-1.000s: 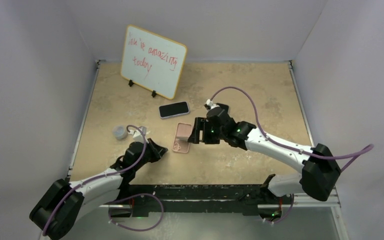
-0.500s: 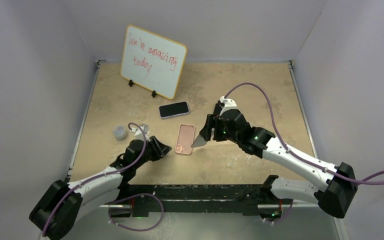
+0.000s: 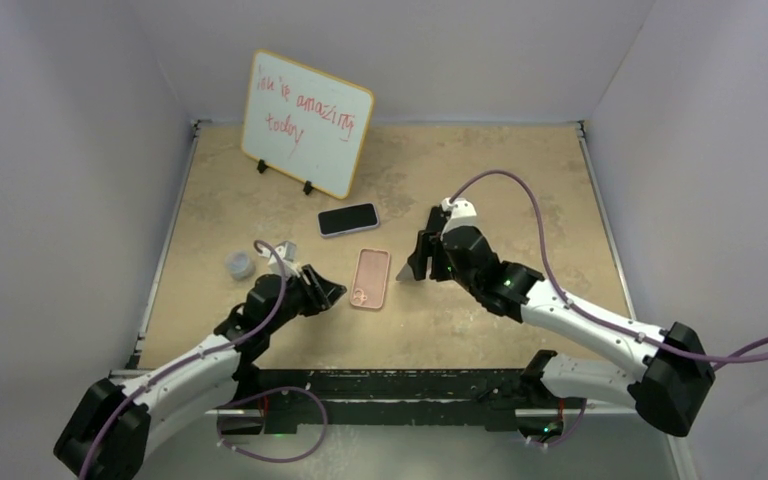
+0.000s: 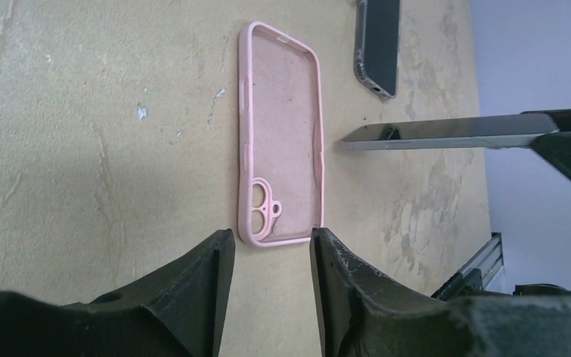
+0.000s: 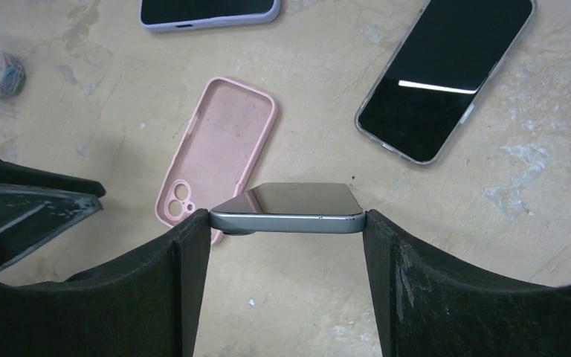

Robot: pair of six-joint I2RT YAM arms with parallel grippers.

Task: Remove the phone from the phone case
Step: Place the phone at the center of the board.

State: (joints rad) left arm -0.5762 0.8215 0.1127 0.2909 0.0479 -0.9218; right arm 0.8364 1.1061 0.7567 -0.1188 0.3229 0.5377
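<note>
The phone (image 5: 286, 209) is out of its cover and off the table (image 3: 480, 170) — clamped by its long edges between the fingers of the right gripper (image 5: 286, 221), which holds it in the air just to the right of the pink phone case (image 5: 223, 137). The phone case lies flat, empty and hollow side up, with its camera-hole end nearest the left gripper (image 4: 269, 242); that gripper's fingers stand apart with nothing between them, their tips short of that end, to its left and above the table. Beyond the phone case lies a second phone (image 3: 348, 219) in a lavender cover, and to its right — under the right gripper — a third phone (image 5: 446, 82), screen up.
</note>
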